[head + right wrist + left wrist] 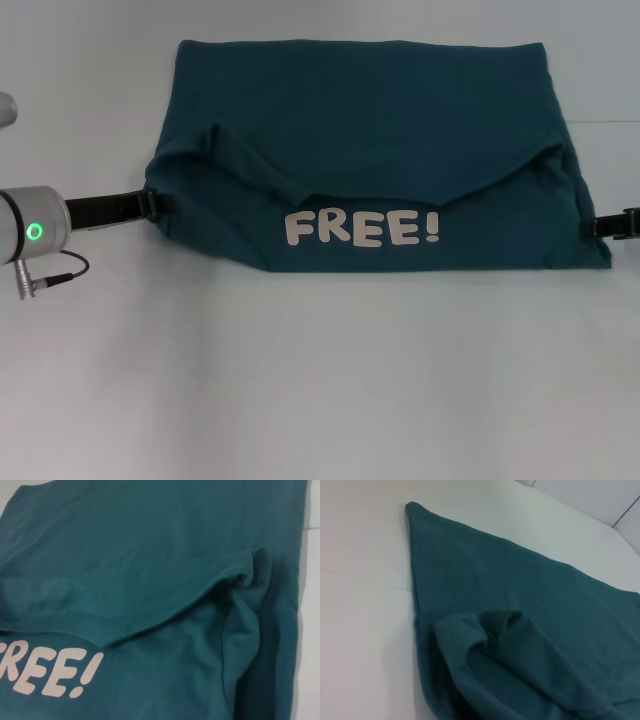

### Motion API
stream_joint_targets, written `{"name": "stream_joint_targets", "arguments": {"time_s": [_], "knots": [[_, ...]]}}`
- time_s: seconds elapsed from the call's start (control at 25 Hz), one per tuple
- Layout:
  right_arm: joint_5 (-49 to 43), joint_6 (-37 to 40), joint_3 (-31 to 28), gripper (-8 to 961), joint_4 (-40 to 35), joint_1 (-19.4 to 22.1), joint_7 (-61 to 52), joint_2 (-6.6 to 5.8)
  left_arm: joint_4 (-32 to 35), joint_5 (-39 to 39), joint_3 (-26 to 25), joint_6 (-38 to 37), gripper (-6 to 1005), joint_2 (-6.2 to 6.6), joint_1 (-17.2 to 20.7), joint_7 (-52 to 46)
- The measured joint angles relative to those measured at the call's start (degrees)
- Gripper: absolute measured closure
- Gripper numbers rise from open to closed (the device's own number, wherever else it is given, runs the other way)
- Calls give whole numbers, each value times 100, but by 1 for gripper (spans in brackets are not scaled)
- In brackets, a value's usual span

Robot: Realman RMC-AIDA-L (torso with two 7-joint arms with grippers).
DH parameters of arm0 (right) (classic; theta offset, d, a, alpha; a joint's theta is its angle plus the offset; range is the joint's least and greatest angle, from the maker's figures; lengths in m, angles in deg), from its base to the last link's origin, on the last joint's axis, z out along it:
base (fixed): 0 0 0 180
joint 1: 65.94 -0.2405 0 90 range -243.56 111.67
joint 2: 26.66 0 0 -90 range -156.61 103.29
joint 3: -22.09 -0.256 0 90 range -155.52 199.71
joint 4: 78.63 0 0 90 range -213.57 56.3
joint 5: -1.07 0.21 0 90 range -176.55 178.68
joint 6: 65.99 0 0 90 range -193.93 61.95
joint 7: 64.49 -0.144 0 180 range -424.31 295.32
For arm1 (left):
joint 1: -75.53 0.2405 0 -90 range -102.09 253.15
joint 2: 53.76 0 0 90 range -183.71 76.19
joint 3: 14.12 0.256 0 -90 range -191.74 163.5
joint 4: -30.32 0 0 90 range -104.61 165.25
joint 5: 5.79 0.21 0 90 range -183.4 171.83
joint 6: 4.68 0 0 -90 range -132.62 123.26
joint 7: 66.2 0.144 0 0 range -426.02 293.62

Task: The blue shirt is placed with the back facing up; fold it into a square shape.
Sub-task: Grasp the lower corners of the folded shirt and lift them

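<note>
Blue shirt [370, 130] lay spread on the white table [300, 380], partly folded: its far portion was flat, and a near flap was turned over toward me, showing pale block letters reading "FREE!" [362, 228] along its near part. The folded edge sagged in a shallow curve across the middle, with bunched cloth at both side corners. My left gripper [160, 203] reached in from the left side and met the shirt's left corner at the fold; my fingers were closed, holding cloth. My right gripper [622, 223] sat at the shirt's right edge, near its near corner, and its fingers were impossible to judge.
</note>
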Motion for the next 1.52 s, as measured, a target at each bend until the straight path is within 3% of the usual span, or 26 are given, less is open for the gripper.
{"name": "stream_joint_targets", "arguments": {"time_s": [0.2,0.52,0.84,1.08,1.16,1.36,1.52], "knots": [[-5,-241,40,363,129,-25,-2,87,0,0,14,20,962,-23,0,0],[-28,-664,258,368,250,-53,-20,251,-29,0,16,34,962,-51,0,17],[-93,-695,410,373,223,-67,-569,253,-22,1,14,38,961,-53,36,9],[-93,-676,382,594,220,-48,-579,233,-23,1,15,36,961,-51,52,18],[-91,-632,360,798,210,-37,-596,212,-9,1,15,17,961,-44,57,15],[-82,-267,190,893,-40,7,-644,186,5,56,16,-263,961,30,61,-53],[-81,435,61,912,-314,49,-654,132,93,145,3,-1051,961,219,78,-292]]}}
